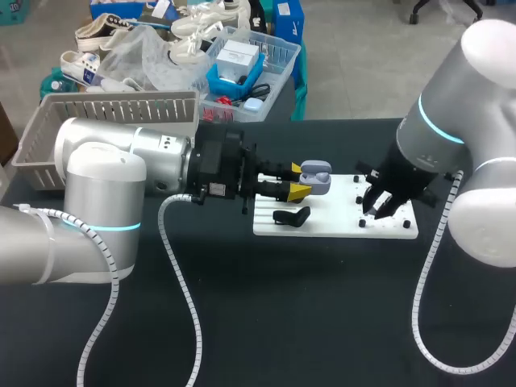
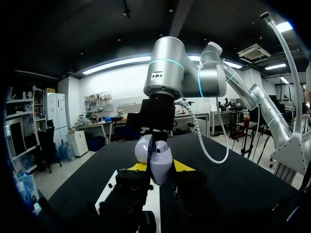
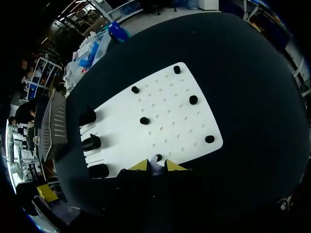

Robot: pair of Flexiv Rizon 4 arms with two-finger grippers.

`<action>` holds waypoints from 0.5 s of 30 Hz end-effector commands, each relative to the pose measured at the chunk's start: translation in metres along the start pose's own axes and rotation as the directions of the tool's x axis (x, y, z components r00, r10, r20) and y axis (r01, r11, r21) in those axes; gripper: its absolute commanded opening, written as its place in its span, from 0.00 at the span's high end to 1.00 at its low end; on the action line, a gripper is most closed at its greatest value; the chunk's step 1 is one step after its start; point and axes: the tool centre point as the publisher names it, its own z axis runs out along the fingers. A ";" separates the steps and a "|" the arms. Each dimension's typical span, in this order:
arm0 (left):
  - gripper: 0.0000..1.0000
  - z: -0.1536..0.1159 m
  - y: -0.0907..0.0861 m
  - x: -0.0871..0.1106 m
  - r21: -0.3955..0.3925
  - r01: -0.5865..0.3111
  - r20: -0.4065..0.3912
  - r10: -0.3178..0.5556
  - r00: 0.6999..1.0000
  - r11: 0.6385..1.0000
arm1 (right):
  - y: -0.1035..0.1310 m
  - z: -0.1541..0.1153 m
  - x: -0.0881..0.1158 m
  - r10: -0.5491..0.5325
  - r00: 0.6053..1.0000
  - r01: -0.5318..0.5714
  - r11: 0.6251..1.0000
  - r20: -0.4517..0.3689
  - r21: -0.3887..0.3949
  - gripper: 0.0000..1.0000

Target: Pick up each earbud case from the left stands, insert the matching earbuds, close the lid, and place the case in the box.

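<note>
Earbud case (image 1: 317, 179), lid open, clamped in left gripper (image 1: 300, 180) above white board (image 1: 339, 227); right gripper (image 3: 156, 167) pinches white earbud (image 3: 155, 170) on it.

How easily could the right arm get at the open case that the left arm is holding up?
Probably easily: the case is clamped in the left fingers at the white board edge, and nothing stands between it and the right arm.

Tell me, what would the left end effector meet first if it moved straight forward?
Most likely the right arm, standing directly beyond the held earbud case; the depth is unclear.
</note>
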 end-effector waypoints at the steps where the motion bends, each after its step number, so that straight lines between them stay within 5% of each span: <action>1: 1.00 0.001 0.001 0.001 0.000 -0.001 0.001 0.001 1.000 1.000 | -0.007 -0.020 0.006 0.000 1.000 0.000 1.000 0.026 -0.004 1.00; 15: 1.00 0.001 0.001 0.001 0.000 -0.001 0.001 0.001 1.000 1.000 | 0.008 -0.087 0.011 -0.043 0.984 0.045 0.999 0.172 -0.011 1.00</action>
